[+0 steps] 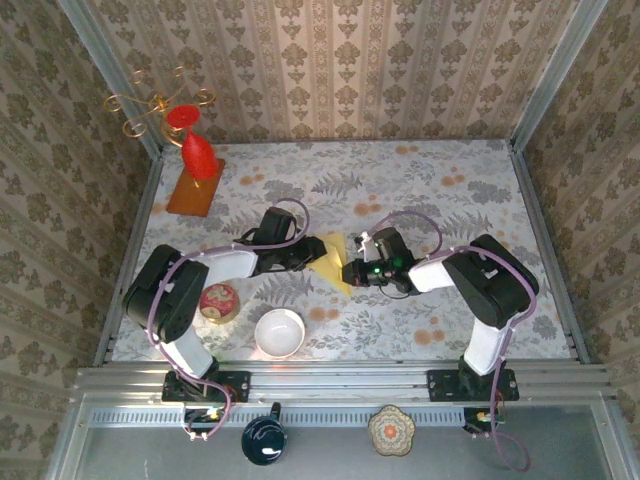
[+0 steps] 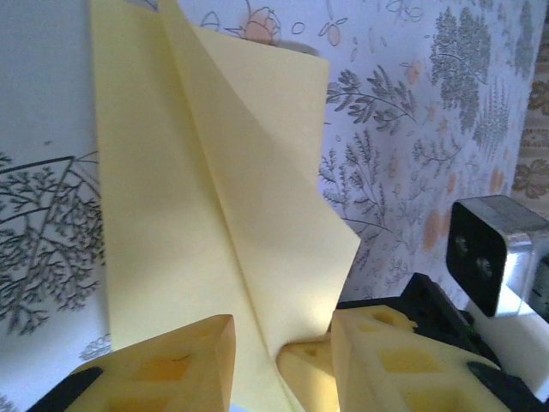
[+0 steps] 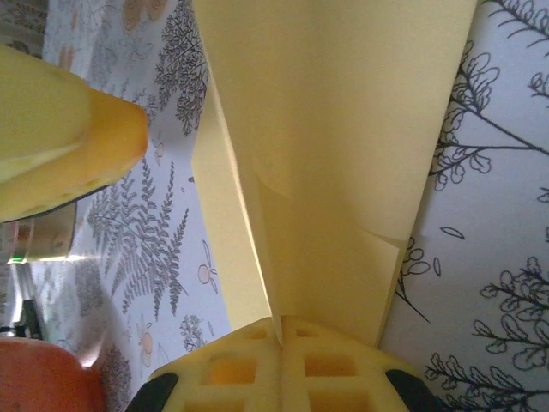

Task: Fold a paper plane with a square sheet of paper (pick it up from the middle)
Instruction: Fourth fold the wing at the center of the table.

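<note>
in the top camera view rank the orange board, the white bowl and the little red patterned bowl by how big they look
Largest to smallest:
1. orange board
2. white bowl
3. red patterned bowl
Board and white bowl look close; the board sits farther from the camera, so that order is unsure.

Scene evenly, brightly lit from above; soft shadows cast. Wrist views blurred up close: pale yellow foam fingertips (image 3: 283,369) out of focus, w/ slight edge distortion.
</note>
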You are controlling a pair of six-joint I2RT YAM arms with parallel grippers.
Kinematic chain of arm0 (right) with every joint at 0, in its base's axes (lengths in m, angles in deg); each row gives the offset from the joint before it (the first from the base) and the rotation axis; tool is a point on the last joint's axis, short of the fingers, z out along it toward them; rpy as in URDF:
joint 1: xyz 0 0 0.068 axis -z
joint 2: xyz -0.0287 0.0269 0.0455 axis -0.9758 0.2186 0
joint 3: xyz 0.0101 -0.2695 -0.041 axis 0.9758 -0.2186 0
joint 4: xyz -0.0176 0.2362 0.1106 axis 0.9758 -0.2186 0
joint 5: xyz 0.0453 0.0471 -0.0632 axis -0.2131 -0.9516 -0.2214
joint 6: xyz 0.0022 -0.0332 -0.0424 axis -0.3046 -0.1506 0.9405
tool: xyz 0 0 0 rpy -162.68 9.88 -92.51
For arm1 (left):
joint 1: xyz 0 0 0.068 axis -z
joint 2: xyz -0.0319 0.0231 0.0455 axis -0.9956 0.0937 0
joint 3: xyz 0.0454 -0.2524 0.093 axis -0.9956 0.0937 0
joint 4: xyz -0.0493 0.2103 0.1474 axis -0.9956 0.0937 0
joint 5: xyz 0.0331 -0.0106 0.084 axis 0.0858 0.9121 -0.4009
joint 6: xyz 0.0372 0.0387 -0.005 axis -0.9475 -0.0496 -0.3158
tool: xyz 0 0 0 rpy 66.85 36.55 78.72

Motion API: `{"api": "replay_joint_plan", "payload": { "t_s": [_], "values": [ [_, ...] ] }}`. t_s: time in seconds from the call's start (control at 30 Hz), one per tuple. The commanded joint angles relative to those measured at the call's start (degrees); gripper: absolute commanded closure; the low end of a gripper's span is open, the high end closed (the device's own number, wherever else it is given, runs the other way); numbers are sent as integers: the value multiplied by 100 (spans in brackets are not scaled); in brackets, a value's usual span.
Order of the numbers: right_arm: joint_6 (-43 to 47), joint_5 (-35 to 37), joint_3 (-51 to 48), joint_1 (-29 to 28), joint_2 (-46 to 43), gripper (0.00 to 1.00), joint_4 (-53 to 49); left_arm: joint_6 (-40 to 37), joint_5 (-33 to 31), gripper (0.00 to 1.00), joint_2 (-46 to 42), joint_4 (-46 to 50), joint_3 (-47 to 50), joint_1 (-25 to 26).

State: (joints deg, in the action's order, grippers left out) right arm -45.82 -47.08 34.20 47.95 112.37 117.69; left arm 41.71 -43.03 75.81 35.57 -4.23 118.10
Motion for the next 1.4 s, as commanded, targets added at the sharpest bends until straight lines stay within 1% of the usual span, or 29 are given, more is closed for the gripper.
{"api": "replay_joint_plan", "payload": {
  "t_s": [0.0,0.33,0.5,0.7,0.93,1.07,1.37],
  "values": [
    [-260,-380,-143,84,188,100,396,81,226,65,141,-252,-14,62],
    [-502,-635,-260,288,319,100,708,-8,410,73,425,-233,-282,133],
    [-580,-683,-293,332,363,100,805,-231,242,72,533,276,-525,198],
    [-670,-715,-333,381,389,100,928,-730,-270,68,577,1214,-922,328],
    [-747,-746,-377,412,388,100,1033,-1062,-775,62,678,1918,-1284,471],
    [-780,-763,-385,425,426,100,1079,-1155,-935,59,816,2117,-1456,528],
    [-802,-764,-394,436,440,99,1115,-1194,-1078,52,1151,2351,-1816,603]
  ]
}}
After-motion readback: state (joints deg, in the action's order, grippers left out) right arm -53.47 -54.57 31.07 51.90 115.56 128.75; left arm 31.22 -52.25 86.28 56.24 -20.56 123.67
